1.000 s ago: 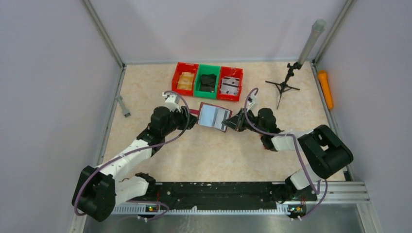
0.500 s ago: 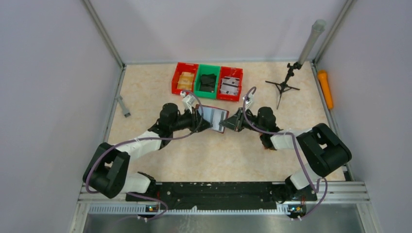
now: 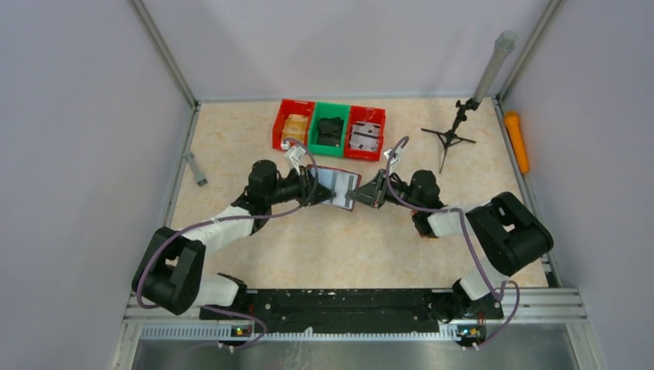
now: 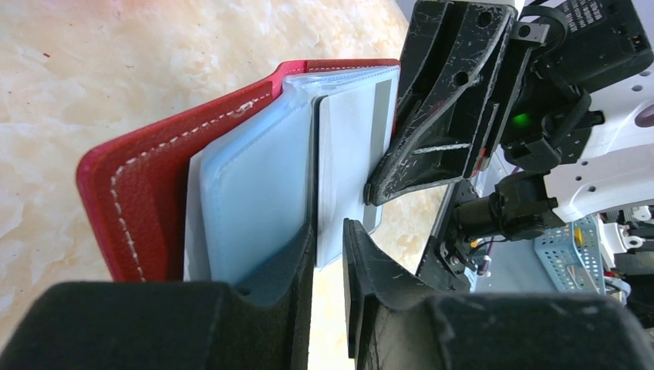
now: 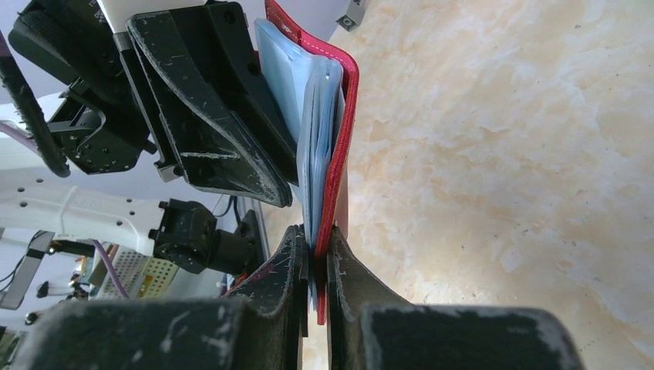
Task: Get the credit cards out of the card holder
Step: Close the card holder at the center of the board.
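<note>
The left gripper point(image 4: 329, 231) has its jaws drawn narrow, still a little open at one clear silvery-blue plastic sleeve point(image 4: 254, 193) of the dark red, white-stitched folding card holder point(image 3: 340, 187). Whether a card sits inside that sleeve cannot be told. The right gripper point(image 5: 315, 235) comes at the card holder from the opposite side, its jaws nearly together and clamped on the edge of the red cover with a few sleeves.

The card holder stands open between the two grippers, over the middle of the beige marbled tabletop point(image 3: 347, 254). Its lower edge is clear of the tabletop.

Beyond the card holder sits a row of three small plastic bins touching side by side: a red bin point(image 3: 294, 123), a green bin point(image 3: 329, 127) and a second red bin point(image 3: 365, 131). Farther off, to the card holder's right, stands a small black tripod point(image 3: 450, 139), and past it an orange cylinder point(image 3: 517, 141) lies along the wall.
</note>
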You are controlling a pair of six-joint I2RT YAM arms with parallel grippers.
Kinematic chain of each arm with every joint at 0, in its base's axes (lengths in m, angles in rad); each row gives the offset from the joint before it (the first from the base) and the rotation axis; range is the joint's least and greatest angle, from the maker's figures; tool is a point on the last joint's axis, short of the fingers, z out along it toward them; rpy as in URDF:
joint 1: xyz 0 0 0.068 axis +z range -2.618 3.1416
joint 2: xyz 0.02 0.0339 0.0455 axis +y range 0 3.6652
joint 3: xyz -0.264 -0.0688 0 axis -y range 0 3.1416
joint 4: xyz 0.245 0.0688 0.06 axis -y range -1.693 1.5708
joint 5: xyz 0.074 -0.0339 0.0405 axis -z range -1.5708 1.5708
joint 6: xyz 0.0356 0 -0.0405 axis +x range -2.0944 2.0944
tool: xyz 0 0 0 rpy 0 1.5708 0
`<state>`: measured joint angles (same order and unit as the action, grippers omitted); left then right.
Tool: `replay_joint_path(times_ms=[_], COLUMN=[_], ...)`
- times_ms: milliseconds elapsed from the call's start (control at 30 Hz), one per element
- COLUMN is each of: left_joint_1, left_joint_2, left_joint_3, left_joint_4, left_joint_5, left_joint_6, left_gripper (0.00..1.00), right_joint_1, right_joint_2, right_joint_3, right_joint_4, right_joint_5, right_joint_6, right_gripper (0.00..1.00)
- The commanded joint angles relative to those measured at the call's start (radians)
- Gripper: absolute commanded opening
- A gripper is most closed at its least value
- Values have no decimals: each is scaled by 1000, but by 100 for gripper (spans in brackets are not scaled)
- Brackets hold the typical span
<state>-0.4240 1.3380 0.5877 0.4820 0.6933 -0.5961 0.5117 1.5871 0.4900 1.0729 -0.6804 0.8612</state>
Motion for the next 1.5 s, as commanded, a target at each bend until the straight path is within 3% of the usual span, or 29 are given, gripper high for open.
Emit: replay_joint_path(times_ms=[0,300,400,567,733,833,1100,1200,1333,1467], left_joint_1=[10,30,56,67,64,62,46,39,39,39], left_joint_2=[20,33,22,73,107,106,162,178,204,275], left_joint_3=[22,23,3,10,3,13,61,74,81,136], left_joint_4=[68,57,80,143,281,243,145,131,137,-25], left_joint_5=[34,27,21,97,200,192,183,192,202,146], left_joint_6=[-19,-36,-61,-115,-181,-159,-124,-117,-127,-72], left_gripper=[24,30,18,15,24,25,17,6,0,0], right_joint_1=[2,3,2,2,2,2,24,30,31,27], right_joint_2=[0,2,4,10,32,40,59,60,59,81], right_joint_3=[22,18,19,18,24,28,50,61,83,160], right_joint_4=[156,216,222,253,274,283,279,253,122,-280], right_joint_5=[-89,-115,-117,-129,-146,-151,-183,-184,-156,-45], right_joint_6=[40,77,81,100,119,125,124,110,53,-107], right_gripper=[0,0,0,0,0,0,2,8,18,12])
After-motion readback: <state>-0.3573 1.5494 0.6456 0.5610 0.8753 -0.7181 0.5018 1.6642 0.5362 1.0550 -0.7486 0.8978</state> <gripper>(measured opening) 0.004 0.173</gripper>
